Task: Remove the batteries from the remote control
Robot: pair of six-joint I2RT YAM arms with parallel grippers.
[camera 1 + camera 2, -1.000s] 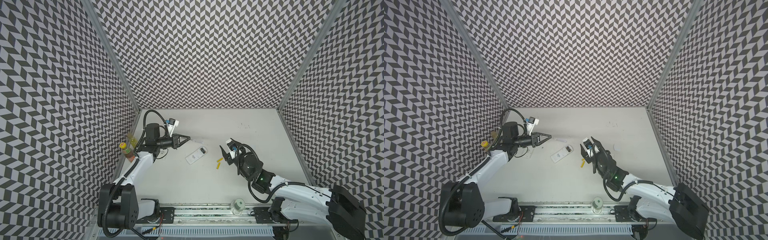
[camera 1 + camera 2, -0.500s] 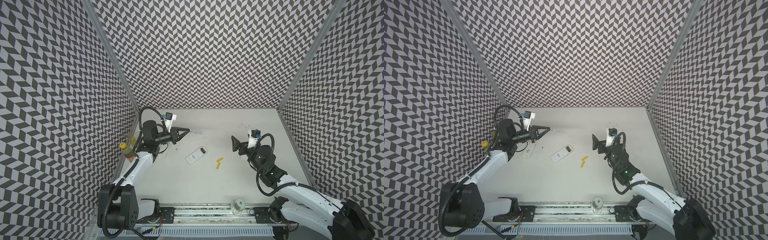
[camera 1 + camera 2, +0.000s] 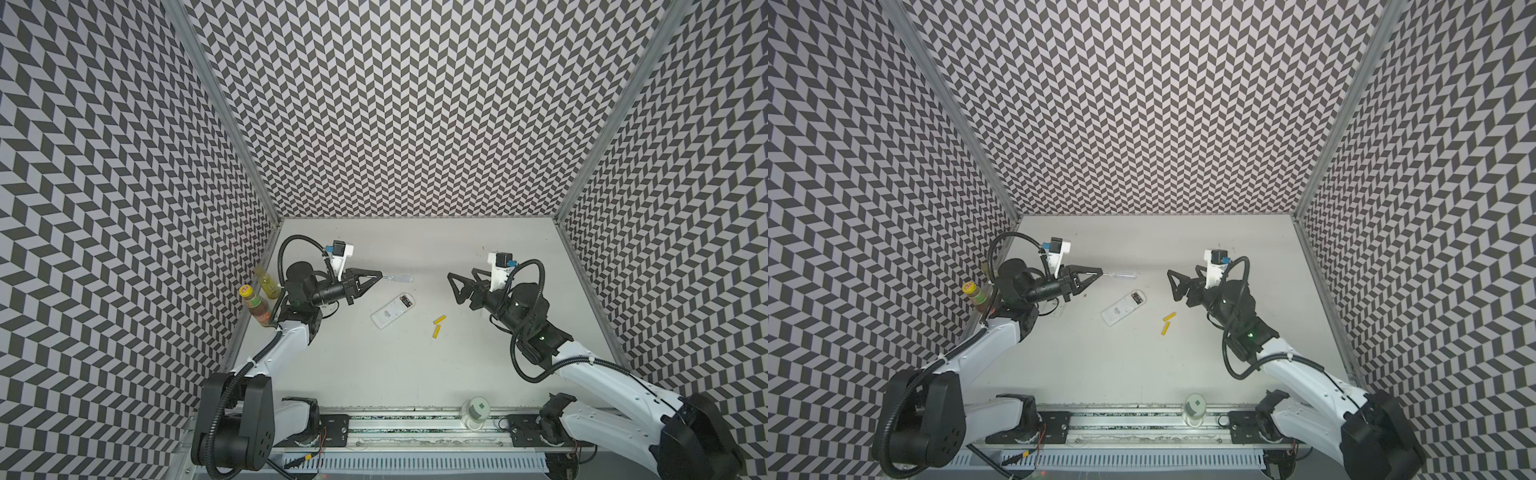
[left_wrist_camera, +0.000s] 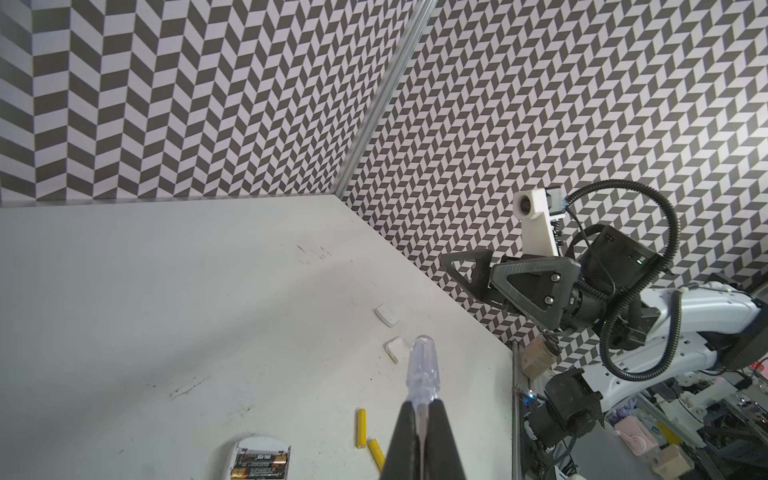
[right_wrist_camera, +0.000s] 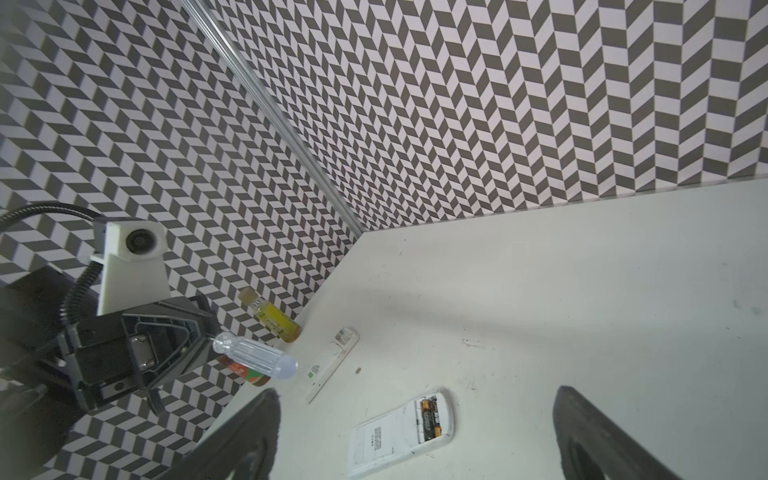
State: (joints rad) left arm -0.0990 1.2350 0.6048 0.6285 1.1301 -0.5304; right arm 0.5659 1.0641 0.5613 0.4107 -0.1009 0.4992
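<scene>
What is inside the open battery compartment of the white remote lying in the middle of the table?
Two black batteries with gold ends lie side by side in the open compartment of the remote. Whatever is beneath them is hidden by the cells.

In the left wrist view the remote (image 4: 261, 457) ran off the picture's edge, so only its uncovered battery bay showed. The metal shaft of the screwdriver (image 4: 420, 374) was hidden between the pressed-together fingers of the left gripper (image 4: 422, 409), and one finger covered the end of a yellow battery (image 4: 377, 454). In the right wrist view the spread fingers of the right gripper (image 5: 415, 390) were blurred and cropped by the edge, and the red-labelled bottle (image 5: 245, 372) sat mostly behind the screwdriver's handle. In both top views the black batteries (image 3: 1136, 296) in the remote were only a dark speck, and the print on its back was too small to read.
</scene>
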